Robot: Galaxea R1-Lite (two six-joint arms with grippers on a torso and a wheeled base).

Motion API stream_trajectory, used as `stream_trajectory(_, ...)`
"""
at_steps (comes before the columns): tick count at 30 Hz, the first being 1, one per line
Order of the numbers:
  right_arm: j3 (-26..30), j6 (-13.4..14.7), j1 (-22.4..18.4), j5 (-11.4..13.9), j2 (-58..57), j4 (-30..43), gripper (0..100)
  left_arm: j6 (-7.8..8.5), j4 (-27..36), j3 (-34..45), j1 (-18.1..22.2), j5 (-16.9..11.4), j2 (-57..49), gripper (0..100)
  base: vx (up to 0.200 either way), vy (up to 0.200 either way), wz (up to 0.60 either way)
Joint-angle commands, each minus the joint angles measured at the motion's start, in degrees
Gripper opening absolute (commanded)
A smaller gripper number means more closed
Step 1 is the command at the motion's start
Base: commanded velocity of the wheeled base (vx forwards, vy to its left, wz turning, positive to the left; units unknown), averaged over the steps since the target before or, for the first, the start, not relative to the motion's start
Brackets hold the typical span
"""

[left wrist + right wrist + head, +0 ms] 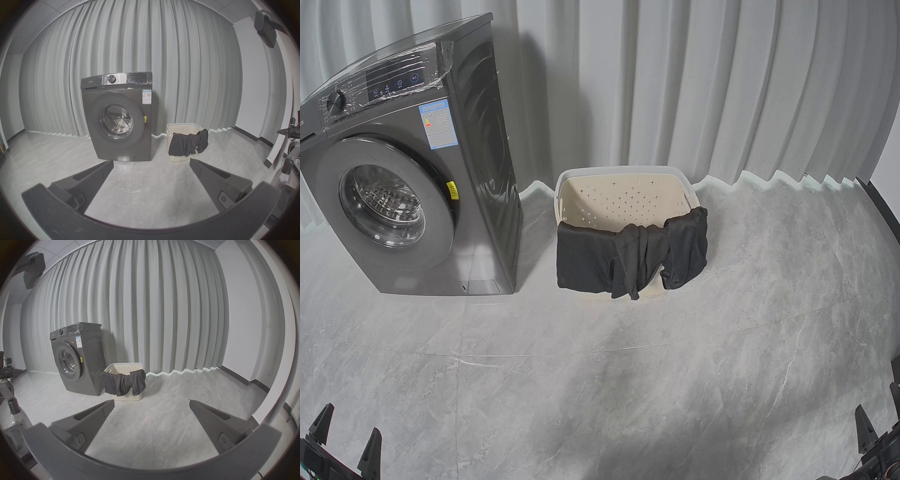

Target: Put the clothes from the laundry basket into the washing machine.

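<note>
A dark grey washing machine (419, 169) stands on the floor at the left with its round door shut; it also shows as the washing machine (118, 117) and the washing machine (78, 357). To its right sits a cream laundry basket (625, 190), with black clothes (631, 253) draped over its front rim. The same basket (182, 128) and clothes (187, 143) lie far ahead of my left gripper (151, 164), which is open and holds nothing. My right gripper (151, 404) is open too, well short of the basket (125, 368) and clothes (123, 383). Both grippers are low near me, the left gripper (347, 431) at the bottom left.
Pale pleated curtains (675, 81) hang behind the machine and basket. The grey marble-patterned floor (612, 387) stretches wide between me and them. A dark skirting edge (878, 203) runs along the wall at the far right.
</note>
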Motion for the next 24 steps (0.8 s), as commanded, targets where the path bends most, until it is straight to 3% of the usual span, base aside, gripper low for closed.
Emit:
stream_trajectory(1,0.84,-0.02,0.02,0.02,-0.94,0.02,100,0.03,-0.01,1.01,-0.02,0.0,-1.01,100,0.0,0.0,0.0)
stream_trajectory(12,0.84,-0.02,0.02,0.02,-0.94,0.02,100,0.03,-0.01,1.01,-0.02,0.0,-1.01,100,0.0,0.0,0.0)
stream_trajectory(18,0.84,0.07,0.02,0.02,-0.94,0.02,100,-0.14,-0.01,1.01,-0.02,0.0,-1.01,100,0.2,0.0,0.0)
stream_trajectory(24,0.84,-0.02,0.02,0.02,-0.94,0.02,100,-0.14,-0.01,1.01,-0.02,0.0,-1.01,100,0.0,0.0,0.0)
